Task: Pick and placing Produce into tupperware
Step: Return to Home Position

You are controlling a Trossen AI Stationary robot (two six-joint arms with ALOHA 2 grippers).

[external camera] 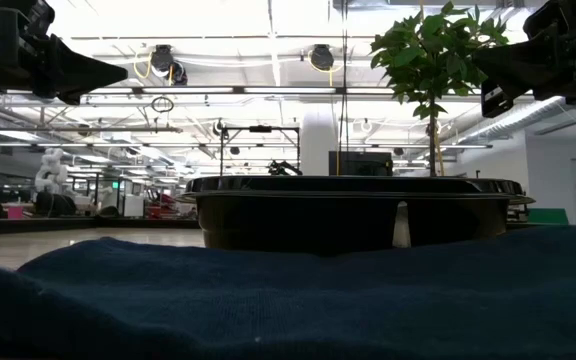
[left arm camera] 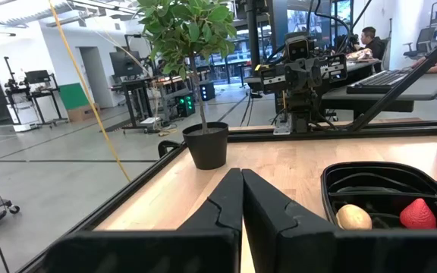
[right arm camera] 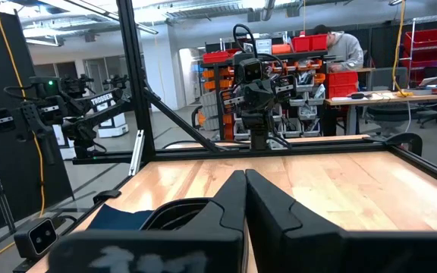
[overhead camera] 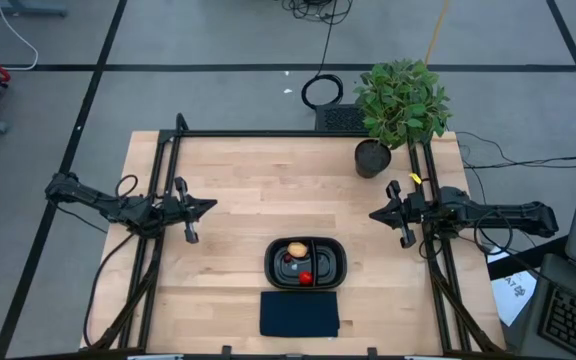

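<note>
The black oval tupperware (overhead camera: 306,263) sits near the table's near edge, and its dark wall (external camera: 348,212) crosses the middle of the low view. Inside lie a tan-orange ball (overhead camera: 296,249), a bright red piece (overhead camera: 306,278) and a small dark piece (overhead camera: 289,259); the left wrist view shows the tan ball (left arm camera: 353,218) and the red piece (left arm camera: 418,214) in it. My left gripper (overhead camera: 208,207) hovers shut at the table's left, fingers meeting (left arm camera: 242,199). My right gripper (overhead camera: 376,213) hovers shut at the right, fingers meeting (right arm camera: 244,199). Neither holds anything.
A flat dark blue rectangle (overhead camera: 299,314) lies just near of the tupperware. A leafy potted plant (overhead camera: 398,105) stands at the far right of the table, its pot (overhead camera: 371,158) near my right arm. Bare wood lies between the grippers and toward the far edge.
</note>
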